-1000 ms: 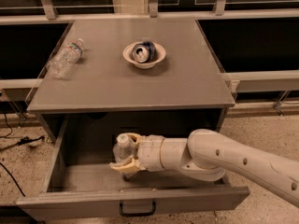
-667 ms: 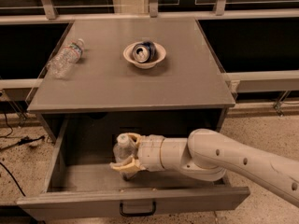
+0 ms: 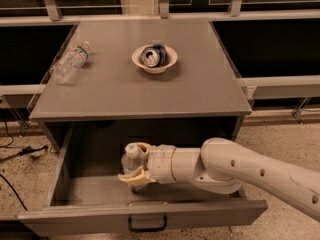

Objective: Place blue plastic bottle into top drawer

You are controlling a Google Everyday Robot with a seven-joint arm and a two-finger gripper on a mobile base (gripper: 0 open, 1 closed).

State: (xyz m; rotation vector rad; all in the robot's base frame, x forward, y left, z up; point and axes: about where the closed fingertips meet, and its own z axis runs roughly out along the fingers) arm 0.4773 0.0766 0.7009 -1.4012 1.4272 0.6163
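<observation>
The top drawer [image 3: 75,215] is pulled open below the table top, its black handle [image 3: 146,226] at the front centre. My gripper [image 3: 131,163] reaches into the drawer from the right. Its tan fingers [image 3: 136,177] are closed around the blue plastic bottle [image 3: 130,159]. The bottle stands upright, white cap up, near the middle of the drawer, low over its floor. The fingers hide most of the bottle's body and label.
On the grey table top [image 3: 200,89], a small crinkled clear bottle [image 3: 69,63] lies at the left and a white bowl [image 3: 155,59] holds a can on its side. My white arm [image 3: 240,171] crosses the drawer's right half. Cables lie on the floor at the left.
</observation>
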